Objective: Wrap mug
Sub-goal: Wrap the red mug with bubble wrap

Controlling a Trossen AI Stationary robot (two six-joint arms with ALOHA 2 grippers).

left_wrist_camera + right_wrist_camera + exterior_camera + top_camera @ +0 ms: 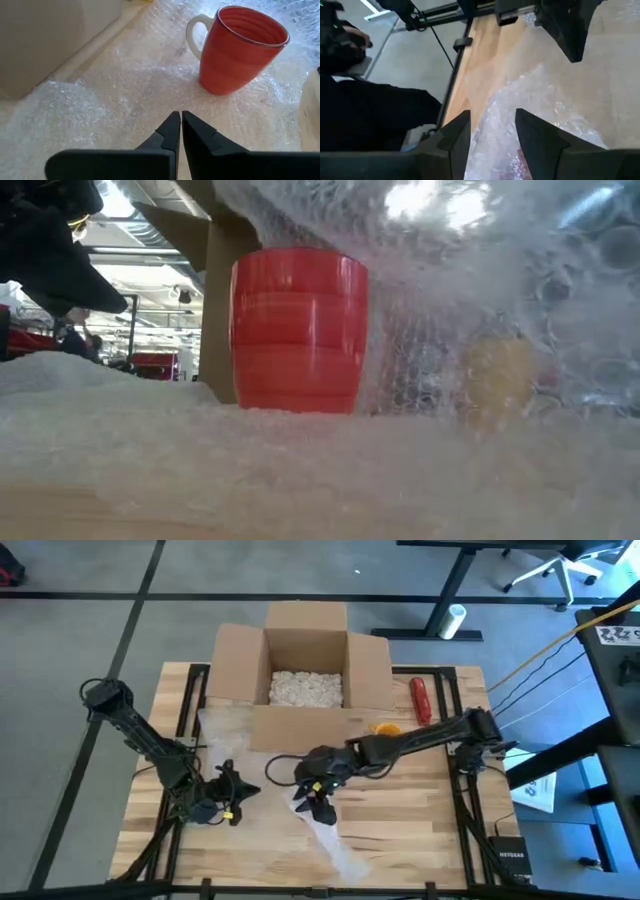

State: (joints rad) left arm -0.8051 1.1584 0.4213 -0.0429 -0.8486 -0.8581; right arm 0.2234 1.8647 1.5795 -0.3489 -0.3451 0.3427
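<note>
Mug [235,47] upright on bubble wrap [125,95], wrapping not closed.
Just ahead of left claw [180,122], pressed together; right claw [492,132] spread over wrap edge, nearer.

Grey floor [80,635] surrounds the wooden table [420,820]; an office chair [555,570] stands beyond.

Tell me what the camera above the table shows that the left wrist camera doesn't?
Only the high view shows the cardboard box with white filler, both arms, the right gripper over the bubble wrap, and a red tube beside the box. Only the left wrist view shows the red mug, upright with its white handle, and the left gripper shut. Both show the bubble wrap.
</note>
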